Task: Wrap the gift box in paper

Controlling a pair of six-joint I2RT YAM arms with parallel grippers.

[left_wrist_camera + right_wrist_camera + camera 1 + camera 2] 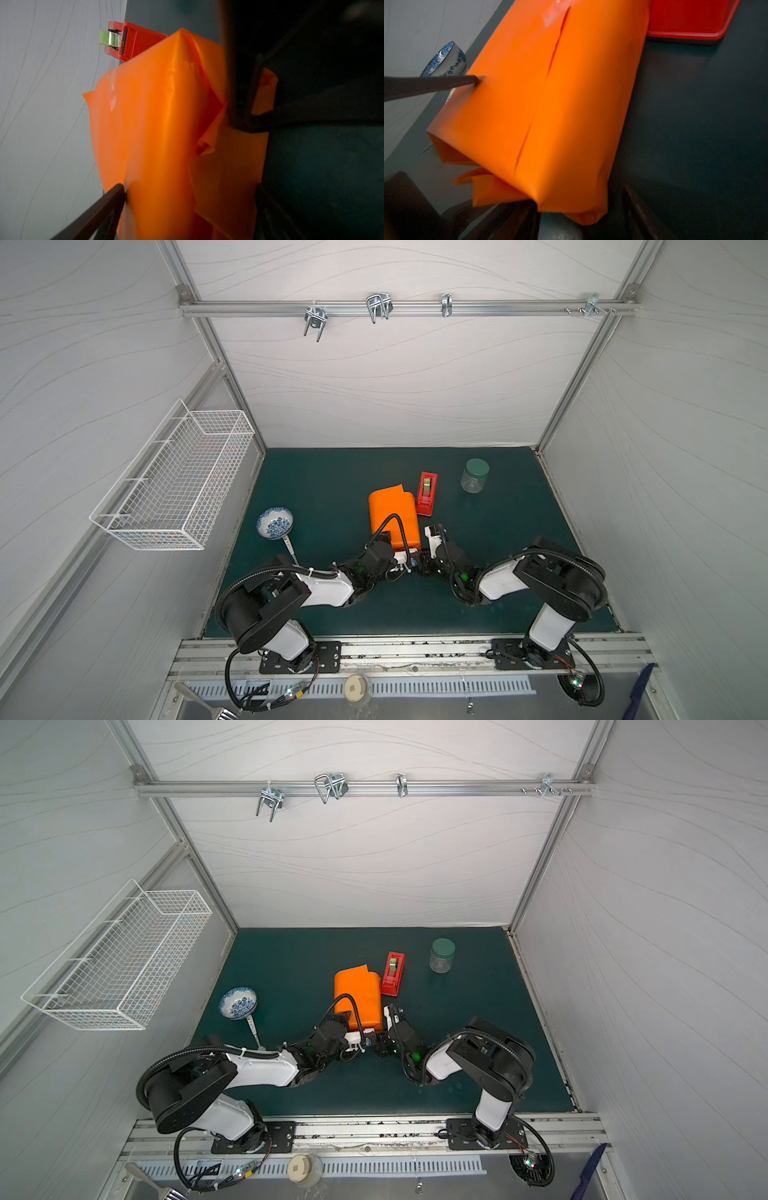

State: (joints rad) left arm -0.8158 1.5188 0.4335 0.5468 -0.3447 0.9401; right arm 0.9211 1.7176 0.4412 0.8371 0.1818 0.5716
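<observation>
Dark green table (324, 489), and in the middle of it the paper (390, 510), folded into an orange sleeve with its long seam (548, 79) running down the top. The gift box is inside that sleeve, I judge. Not a speck of olive shows, so exactly where it sits in there I cannot say. The red tape dispenser (427, 493) lies just beside the far right corner.

Both arms crowd the near end, and that looks like the job: close this open end. Over on its side the left hand (383, 538) is turned on edge with jaws spread wide, one fingertip (474, 80) at the top face, gripping nothing. At the near right the right hand (434, 531) has its jaws part-way apart around the drooping corner (583, 218), with no bite on it that I can see.

To do it well, pin the top face down so the sleeve can't slide along the box. Tuck the loose side flap (492, 191) in flat and crease it hard against the box's end. Keep clear of the seam, because only a small patch of tape (550, 12) at the far end seems to hold it.
</observation>
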